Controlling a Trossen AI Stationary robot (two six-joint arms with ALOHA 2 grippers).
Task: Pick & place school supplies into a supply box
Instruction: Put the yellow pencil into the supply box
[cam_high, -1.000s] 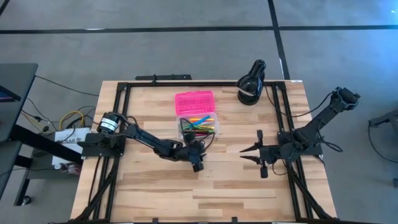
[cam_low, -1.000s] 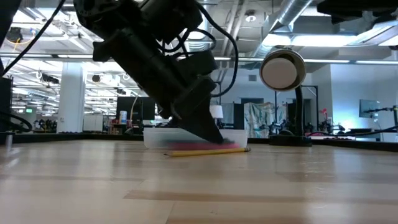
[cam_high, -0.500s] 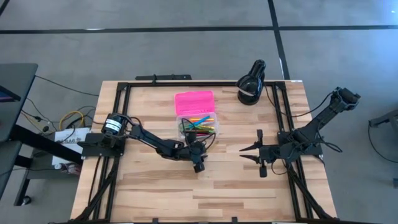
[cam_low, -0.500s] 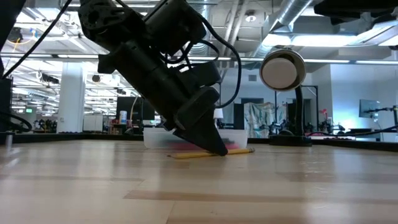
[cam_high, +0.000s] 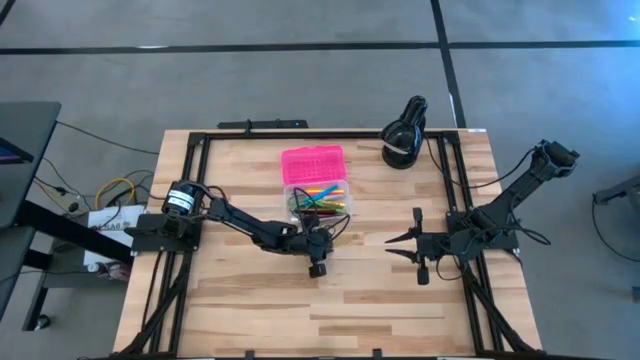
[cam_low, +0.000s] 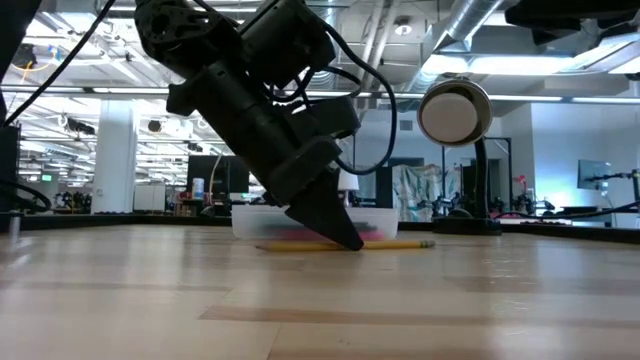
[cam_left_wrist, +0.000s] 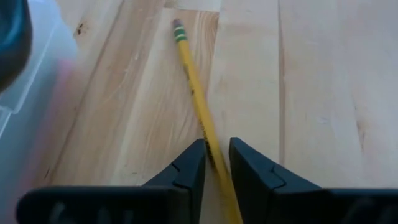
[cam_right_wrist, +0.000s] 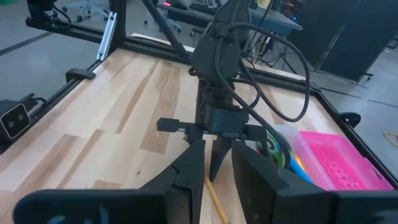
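Note:
A yellow pencil (cam_left_wrist: 193, 81) with a pink eraser end (cam_left_wrist: 179, 28) lies flat on the wooden table just in front of the supply box. The box has a clear base (cam_high: 318, 198) holding several coloured pens and an open pink lid (cam_high: 310, 162). My left gripper (cam_left_wrist: 216, 162) slants down onto the pencil and is still slightly open around it; the low view shows its tip (cam_low: 348, 240) at the table. My right gripper (cam_high: 392, 246) waits at the table's right side, slightly open, nothing between its fingers. My left gripper has the pencil's shaft (cam_left_wrist: 211, 146) between its two fingers, roughly at mid-length. The fingers come from above, slanting down from the table's left, and lie across the pencil. The pencil rests flat on the table (cam_low: 400, 243).
A black round lamp-like object (cam_high: 403, 135) stands at the far right corner. Black frame rails (cam_high: 190, 200) run along the table's edges. Bare wood lies on the near side of both grippers.
My left gripper has come down from just above the pencil until its tip is at the table, on the pencil. The pencil has turned a little on the table, its right end swinging farther toward the table's right edge.

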